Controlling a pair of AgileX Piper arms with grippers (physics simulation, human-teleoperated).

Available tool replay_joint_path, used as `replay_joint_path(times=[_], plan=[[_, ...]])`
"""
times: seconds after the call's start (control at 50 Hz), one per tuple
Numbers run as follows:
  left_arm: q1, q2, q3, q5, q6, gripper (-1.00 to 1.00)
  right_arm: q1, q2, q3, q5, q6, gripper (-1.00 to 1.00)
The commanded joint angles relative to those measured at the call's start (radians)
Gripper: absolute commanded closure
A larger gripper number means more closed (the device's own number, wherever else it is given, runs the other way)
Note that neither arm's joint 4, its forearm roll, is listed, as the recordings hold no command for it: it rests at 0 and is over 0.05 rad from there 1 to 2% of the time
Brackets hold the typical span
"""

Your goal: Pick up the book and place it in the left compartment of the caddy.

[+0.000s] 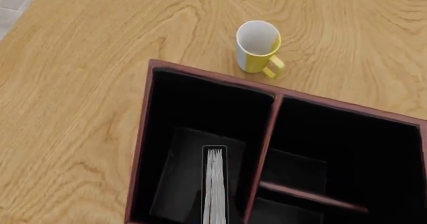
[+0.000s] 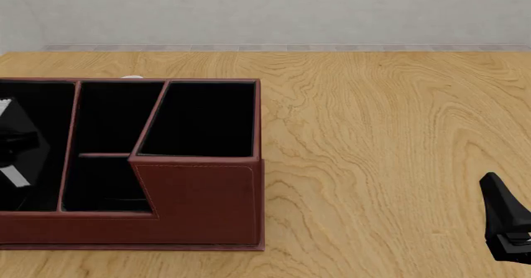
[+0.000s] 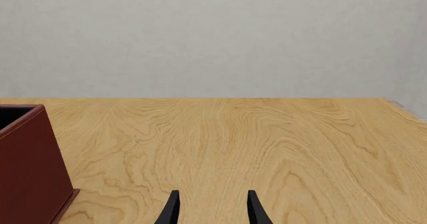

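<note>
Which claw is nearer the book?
Left. Its wrist camera looks straight down on the book inside the left compartment; the right claw sits far right, off the caddy.

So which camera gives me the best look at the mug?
The left wrist view: the white and yellow mug is in full sight there, upright on the table just beyond the caddy. The front view shows only a white sliver behind the caddy's far rim. The right wrist view misses it.

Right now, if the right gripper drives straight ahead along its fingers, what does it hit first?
Probably nothing: the right gripper points over bare table toward the far wall. The caddy sits off to one side of that line, though depth is hard to judge.
</note>
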Motion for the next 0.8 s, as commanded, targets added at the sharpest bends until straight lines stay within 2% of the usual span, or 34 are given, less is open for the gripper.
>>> replay_joint_path(times=[0.02,0.8], plan=[[0.011,0.036,0.025,-0.058,0.019,1.00,0.000,-0.003,0.001,0.002,0.000,-1.00],[0.040,0.123,0.079,-0.181,0.035,1.00,0.000,-0.003,0.001,0.002,0.000,-1.00]])
